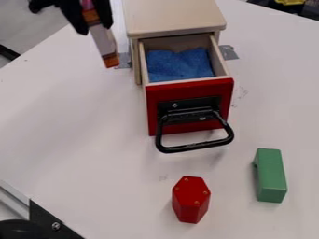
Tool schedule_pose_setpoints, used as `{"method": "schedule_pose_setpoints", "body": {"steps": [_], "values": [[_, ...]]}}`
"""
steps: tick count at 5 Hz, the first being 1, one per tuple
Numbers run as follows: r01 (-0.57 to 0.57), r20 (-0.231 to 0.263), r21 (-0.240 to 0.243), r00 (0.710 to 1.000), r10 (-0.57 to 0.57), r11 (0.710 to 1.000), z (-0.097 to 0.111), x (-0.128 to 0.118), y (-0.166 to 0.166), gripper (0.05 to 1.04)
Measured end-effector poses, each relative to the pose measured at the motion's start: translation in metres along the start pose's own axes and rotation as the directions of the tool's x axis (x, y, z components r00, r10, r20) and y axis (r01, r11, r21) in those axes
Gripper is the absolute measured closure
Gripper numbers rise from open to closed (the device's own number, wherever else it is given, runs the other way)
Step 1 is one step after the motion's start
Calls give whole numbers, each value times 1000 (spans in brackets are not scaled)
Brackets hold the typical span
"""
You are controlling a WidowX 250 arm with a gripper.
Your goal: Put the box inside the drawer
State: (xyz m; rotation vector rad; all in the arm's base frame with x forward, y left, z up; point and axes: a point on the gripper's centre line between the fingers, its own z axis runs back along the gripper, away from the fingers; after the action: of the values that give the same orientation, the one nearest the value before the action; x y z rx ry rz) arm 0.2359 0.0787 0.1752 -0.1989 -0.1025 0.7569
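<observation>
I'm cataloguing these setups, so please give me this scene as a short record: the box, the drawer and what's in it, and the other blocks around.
box: slim, held in the end effector, left of the drawer in the picture, outside it
drawer: red front, pulled open, black handle
drawer contents: blue cloth
cabinet: pale top
blocks on table: red hexagonal block, green block
task status: box not yet inside

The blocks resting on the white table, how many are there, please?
2: a red block in front of the black handle, and a green block farther right in view.
</observation>
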Motion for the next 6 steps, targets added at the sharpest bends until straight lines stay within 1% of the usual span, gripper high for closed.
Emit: {"method": "schedule_pose_setpoints", "body": {"steps": [1, 2, 3, 4, 5, 6], "values": [[20, -66, -57, 998, -24, 998, -3, 7, -14, 747], [46, -90, -109, 994, -56, 993, -6, 10, -25, 747], [79, -155, -194, 982, -110, 978, -14, 12, -39, 747], [88, -183, -244, 974, -135, 966, -23, 14, -44, 747], [98, -219, -309, 961, -171, 946, -33, 16, -51, 747], [85, -257, -339, 950, -179, 937, -45, 18, -54, 747]]}}
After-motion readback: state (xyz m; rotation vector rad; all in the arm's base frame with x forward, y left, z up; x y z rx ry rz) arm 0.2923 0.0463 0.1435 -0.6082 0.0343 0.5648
